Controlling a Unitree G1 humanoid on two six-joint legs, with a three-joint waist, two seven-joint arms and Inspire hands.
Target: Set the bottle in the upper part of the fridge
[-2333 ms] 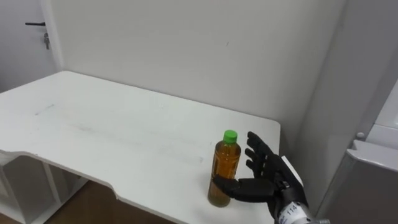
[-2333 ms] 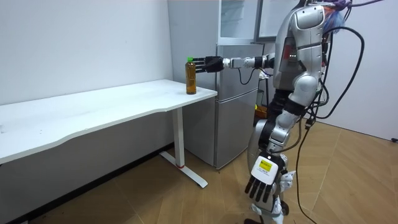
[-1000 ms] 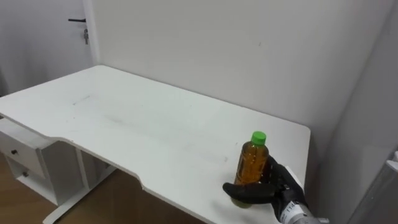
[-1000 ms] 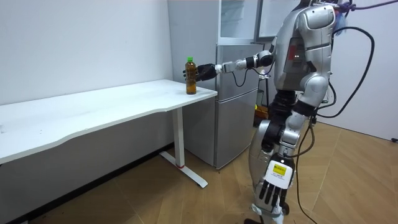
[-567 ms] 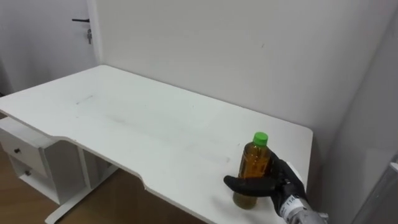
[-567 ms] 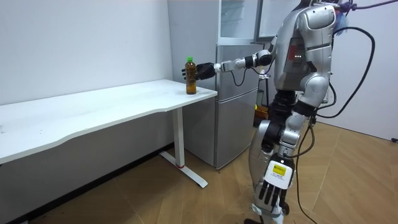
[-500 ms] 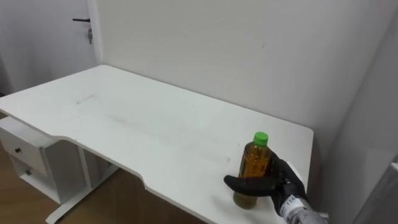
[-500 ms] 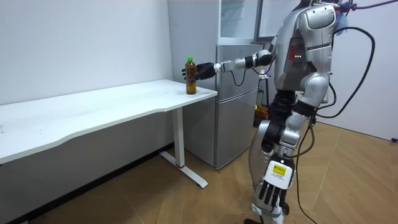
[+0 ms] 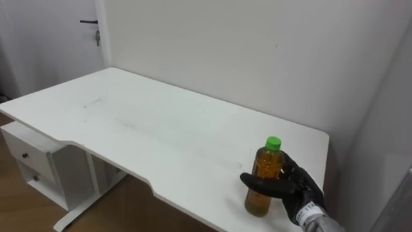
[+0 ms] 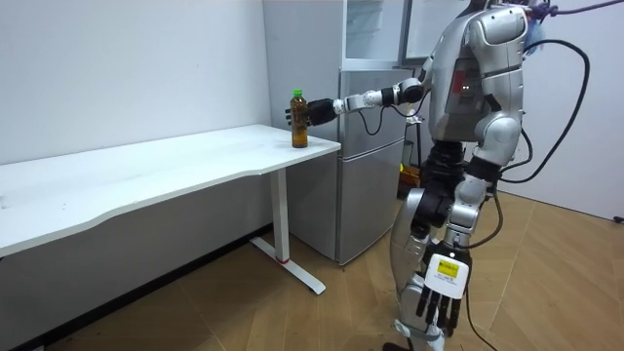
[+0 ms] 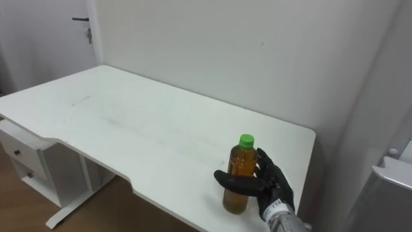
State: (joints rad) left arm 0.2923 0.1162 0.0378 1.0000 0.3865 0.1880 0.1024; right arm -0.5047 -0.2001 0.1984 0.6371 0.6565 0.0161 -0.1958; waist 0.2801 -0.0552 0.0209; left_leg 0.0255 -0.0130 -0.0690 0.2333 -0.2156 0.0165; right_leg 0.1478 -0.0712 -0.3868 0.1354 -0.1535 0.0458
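A bottle (image 9: 263, 177) of amber drink with a green cap stands upright on the white table (image 9: 161, 138), near its right end and front edge. My right hand (image 9: 291, 183) is open around the bottle's middle, thumb across the front. In the right eye view the bottle (image 11: 239, 174) and right hand (image 11: 269, 181) sit the same way. The room view has the bottle (image 10: 299, 119) at the table's corner with my right hand (image 10: 319, 111) on it, arm stretched out. My left hand (image 10: 437, 304) hangs low by my leg with straight fingers. The grey fridge (image 10: 375, 185) stands just beyond the table's end.
A wall runs behind the table. A drawer unit (image 9: 38, 171) stands under the table's left part. A door with a dark handle (image 9: 89, 22) is at the far left. The fridge's side (image 11: 393, 174) rises at my right. Wooden floor lies around me.
My right hand went from open beside the bottle to open around it. The eye views shifted, so the table shows further right. My left hand swung slightly in the room view.
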